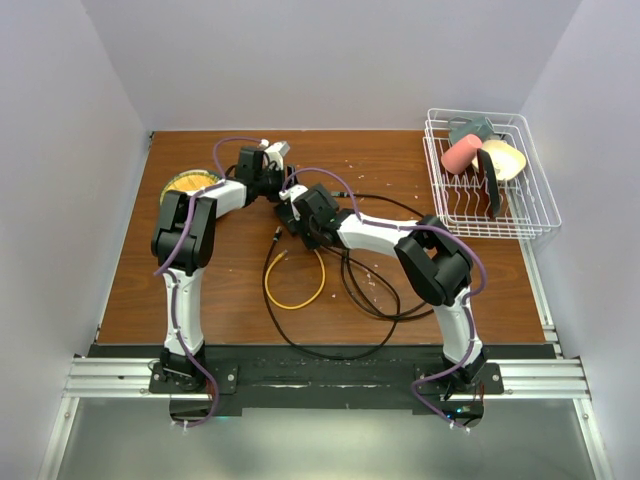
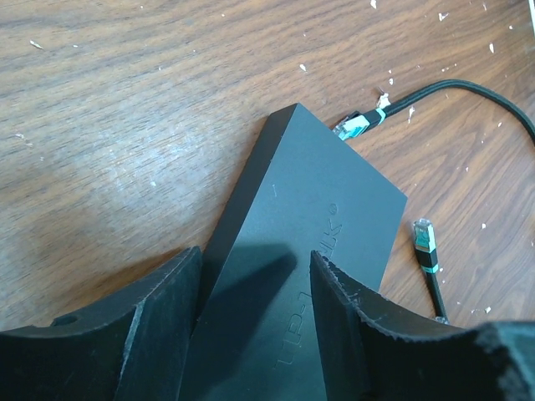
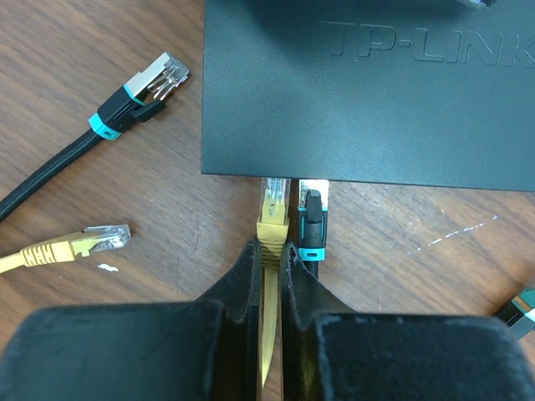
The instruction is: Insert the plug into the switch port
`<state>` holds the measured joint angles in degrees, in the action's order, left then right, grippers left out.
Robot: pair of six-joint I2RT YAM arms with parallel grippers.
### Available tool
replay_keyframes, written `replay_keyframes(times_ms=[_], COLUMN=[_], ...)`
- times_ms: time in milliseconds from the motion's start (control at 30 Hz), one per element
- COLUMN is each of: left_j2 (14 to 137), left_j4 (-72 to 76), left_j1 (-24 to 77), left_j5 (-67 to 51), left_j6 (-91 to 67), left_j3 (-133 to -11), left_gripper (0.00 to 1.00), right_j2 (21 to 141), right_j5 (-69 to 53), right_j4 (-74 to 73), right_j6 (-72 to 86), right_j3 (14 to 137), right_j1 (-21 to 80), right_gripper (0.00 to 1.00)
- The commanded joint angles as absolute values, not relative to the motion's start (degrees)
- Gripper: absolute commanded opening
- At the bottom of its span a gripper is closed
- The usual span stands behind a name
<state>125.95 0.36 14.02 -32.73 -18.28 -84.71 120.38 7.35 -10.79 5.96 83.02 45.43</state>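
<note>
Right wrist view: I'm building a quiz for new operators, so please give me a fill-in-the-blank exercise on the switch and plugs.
1. The right gripper is shut on a cable whose colour is ____.
2. The lettering on the switch reads ____.
3. At the switch's edge, the neighbouring plug beside the held plug is ____ with a teal band.
Missing words: yellow; TP-LINK; black.

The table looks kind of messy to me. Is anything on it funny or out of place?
Yes. Little white flecks are sprinkled over the wooden table like crumbs. A spare black plug and a spare yellow plug lie loose beside the black box, plugged into nothing.
</note>
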Motion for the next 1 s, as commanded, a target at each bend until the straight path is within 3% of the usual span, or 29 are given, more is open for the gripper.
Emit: replay_keyframes(times_ms=[0,433,967], left_j2=[124.1,124.2,124.9], left_j4=[-8.3,-10.7,-10.1], left_j1=[17.0,17.0,17.0], left_j5=[-36.9,-38.8,-40.1], left_j6=[-19.0,-15.7,-14.0], left_j3=[-82.6,-81.5,-80.0], left_gripper=[0.6,0.56,0.47], right_j2=[123.0,125.8,117.2], right_j5=[7.3,3.0,-1.1], right_j4=[-8.2,-16.1,-9.4], right_j6=[4.4,6.2,6.8], right_j3=[85.4,93.7,88.6], right_j1=[45.4,42.7,40.1], right_gripper=[0.0,0.0,0.0])
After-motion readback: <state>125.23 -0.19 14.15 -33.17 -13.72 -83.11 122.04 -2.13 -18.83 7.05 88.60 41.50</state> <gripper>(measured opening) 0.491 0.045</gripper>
